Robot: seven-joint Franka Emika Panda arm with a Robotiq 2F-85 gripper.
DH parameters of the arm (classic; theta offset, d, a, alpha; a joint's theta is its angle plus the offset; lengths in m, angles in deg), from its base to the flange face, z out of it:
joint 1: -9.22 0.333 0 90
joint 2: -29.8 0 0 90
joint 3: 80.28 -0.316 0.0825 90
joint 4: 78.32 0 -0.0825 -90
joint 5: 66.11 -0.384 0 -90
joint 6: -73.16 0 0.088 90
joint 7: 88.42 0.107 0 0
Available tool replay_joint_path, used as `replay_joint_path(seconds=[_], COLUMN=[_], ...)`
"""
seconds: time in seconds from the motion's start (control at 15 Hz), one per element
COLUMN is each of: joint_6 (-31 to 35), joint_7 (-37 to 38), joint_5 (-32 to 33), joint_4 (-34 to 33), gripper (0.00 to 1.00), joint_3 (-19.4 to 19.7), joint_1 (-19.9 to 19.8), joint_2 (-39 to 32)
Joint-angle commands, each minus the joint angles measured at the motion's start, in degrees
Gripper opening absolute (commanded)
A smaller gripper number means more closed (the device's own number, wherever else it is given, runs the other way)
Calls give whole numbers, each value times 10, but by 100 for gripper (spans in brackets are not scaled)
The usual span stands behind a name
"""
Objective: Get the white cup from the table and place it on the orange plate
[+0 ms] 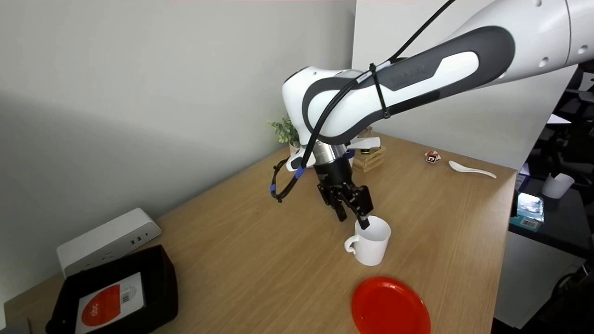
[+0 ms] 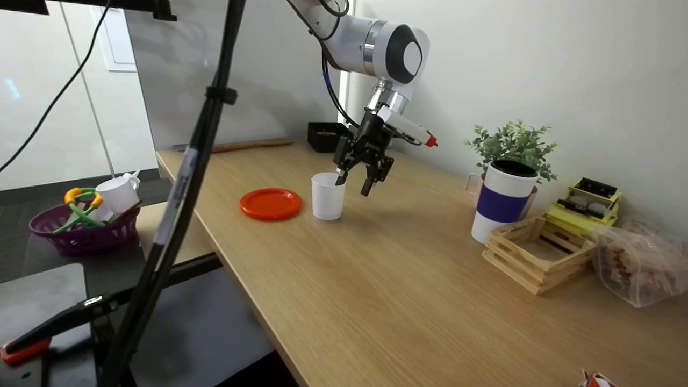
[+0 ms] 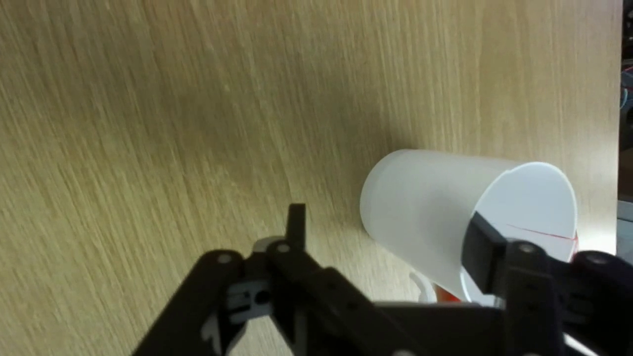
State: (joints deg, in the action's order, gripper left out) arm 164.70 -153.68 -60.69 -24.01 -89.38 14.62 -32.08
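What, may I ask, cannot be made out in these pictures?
Plain white mug: its body hides its handle in an exterior view.
Mug's rim: partly behind the black two-fingered gripper in the wrist view; contact unclear.
Round red-orange plate: cut by the bottom edge of an exterior view.

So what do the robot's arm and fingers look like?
The arm is white and smoothly rounded, with dark grey patches. Near its end is a shiny silver ring. A black cable runs along it, with blue bands near the bottom and a black strap higher up. The fingers are black, thin and jointed.
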Motion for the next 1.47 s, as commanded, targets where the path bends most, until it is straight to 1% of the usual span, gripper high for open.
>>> replay_joint_path(seconds=[0.0, 0.07, 0.2, 0.27, 0.4, 0.47, 1.07, 1.2, 1.4], joint_6=[-30, -33, -37, -36, -27, -21, 10, 13, 28], joint_7=[-14, -14, -13, -11, -6, -1, 87, 112, 127], joint_5=[3, 3, 6, 6, 6, 7, 9, 5, 5], joint_4=[-50, -56, -61, -62, -50, -44, 18, 31, 61], gripper=[45, 38, 26, 18, 4, 1, 1, 1, 1], joint_3=[4, 4, 1, 1, 0, 0, 3, 2, -1], joint_1=[6, 6, 6, 7, 10, 13, 55, 61, 66], joint_2=[-27, -29, -30, -29, -16, -10, 65, 79, 99])
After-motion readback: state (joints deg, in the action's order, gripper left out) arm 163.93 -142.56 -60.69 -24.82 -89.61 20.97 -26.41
